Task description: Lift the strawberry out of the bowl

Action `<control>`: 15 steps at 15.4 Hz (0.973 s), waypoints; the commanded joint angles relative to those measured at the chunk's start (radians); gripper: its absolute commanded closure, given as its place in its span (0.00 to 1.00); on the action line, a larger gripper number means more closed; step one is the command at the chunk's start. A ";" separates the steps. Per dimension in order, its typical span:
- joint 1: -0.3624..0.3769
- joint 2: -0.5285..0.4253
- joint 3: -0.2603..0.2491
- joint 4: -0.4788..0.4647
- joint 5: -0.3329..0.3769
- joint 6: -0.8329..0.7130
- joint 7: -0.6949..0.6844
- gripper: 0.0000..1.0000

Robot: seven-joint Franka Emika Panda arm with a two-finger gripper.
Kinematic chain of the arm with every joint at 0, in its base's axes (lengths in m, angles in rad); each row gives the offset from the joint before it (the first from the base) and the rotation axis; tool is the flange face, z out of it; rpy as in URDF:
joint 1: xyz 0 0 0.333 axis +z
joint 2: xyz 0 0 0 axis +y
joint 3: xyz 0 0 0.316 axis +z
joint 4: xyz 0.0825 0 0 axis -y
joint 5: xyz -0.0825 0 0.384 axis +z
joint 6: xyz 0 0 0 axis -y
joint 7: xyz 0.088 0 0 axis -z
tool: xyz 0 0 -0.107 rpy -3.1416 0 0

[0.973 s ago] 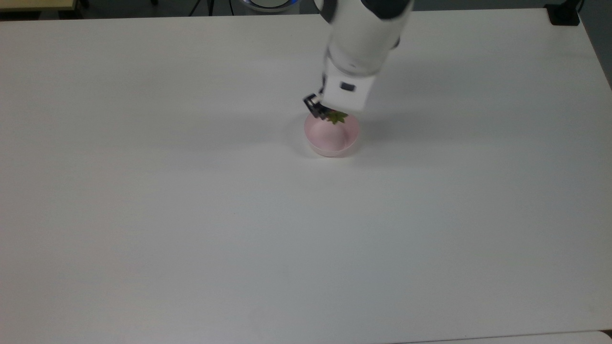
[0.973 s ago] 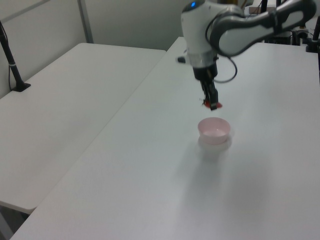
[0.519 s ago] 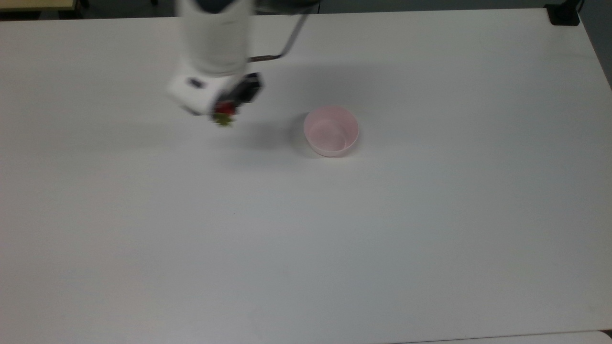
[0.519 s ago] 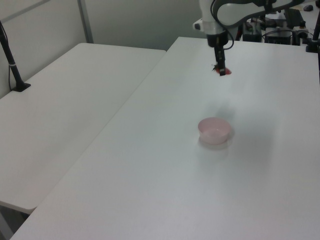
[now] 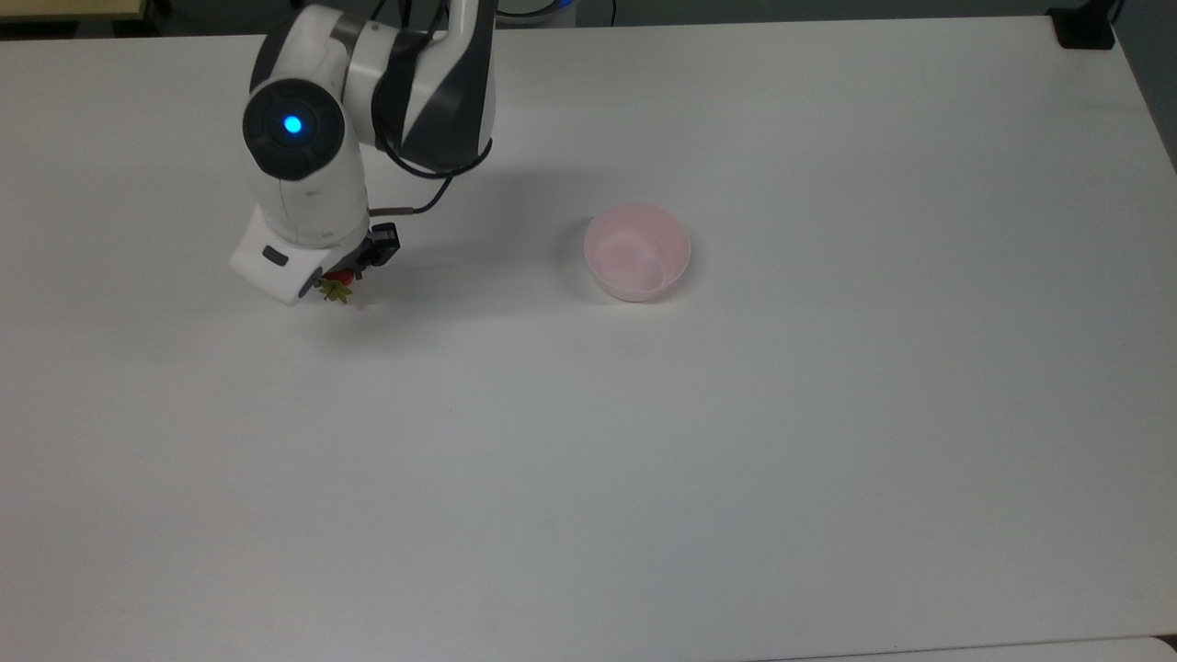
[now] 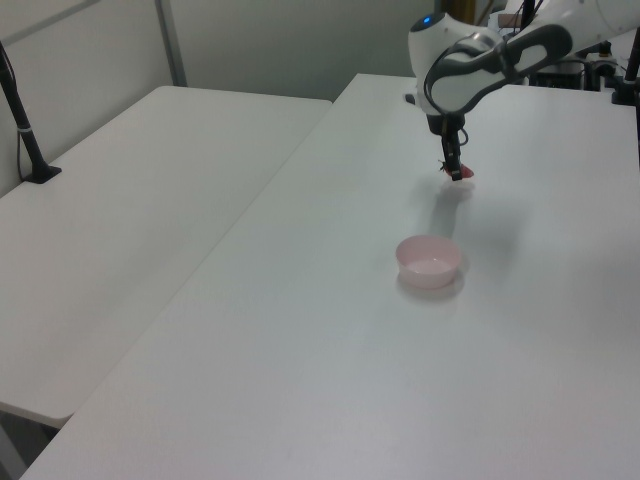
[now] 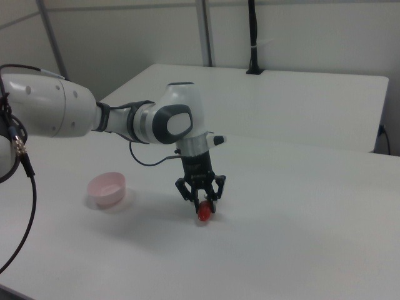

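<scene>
The strawberry (image 7: 204, 212) is red and glossy, and it sits clamped between the two fingers of the gripper (image 7: 203, 201), low over the white table (image 7: 300, 237), a little left of the middle in the right view. In the top view the strawberry (image 5: 337, 286) shows at the left part of the frame, with its green cap pointing toward the lower edge, under the white wrist of the arm (image 5: 303, 184); whether it touches the table there I cannot tell. In the left view the strawberry (image 6: 462, 174) is in the upper right of the frame, below the gripper (image 6: 455, 163). The bowl (image 5: 636, 252), pale pink and round, stands on the table near the centre of the top view, well apart from the strawberry and to its right. In the left view the bowl (image 6: 429, 260) is lower in the frame than the gripper, and in the right view the bowl (image 7: 107, 189) stands at the left, also well apart from the gripper. A black cable (image 7: 22, 200) hangs at the left edge of the right view. A second white table (image 6: 130, 200) fills the left part of the left view.
</scene>
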 commanded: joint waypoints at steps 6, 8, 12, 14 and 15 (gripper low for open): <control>0.013 -0.144 0.006 0.027 0.010 -0.044 0.208 0.00; -0.001 -0.252 0.082 0.070 -0.001 -0.149 0.392 0.00; -0.111 -0.435 0.315 0.069 -0.025 -0.378 0.438 0.00; -0.128 -0.477 0.348 0.051 -0.021 -0.392 0.479 0.00; -0.127 -0.483 0.348 0.050 -0.021 -0.411 0.523 0.00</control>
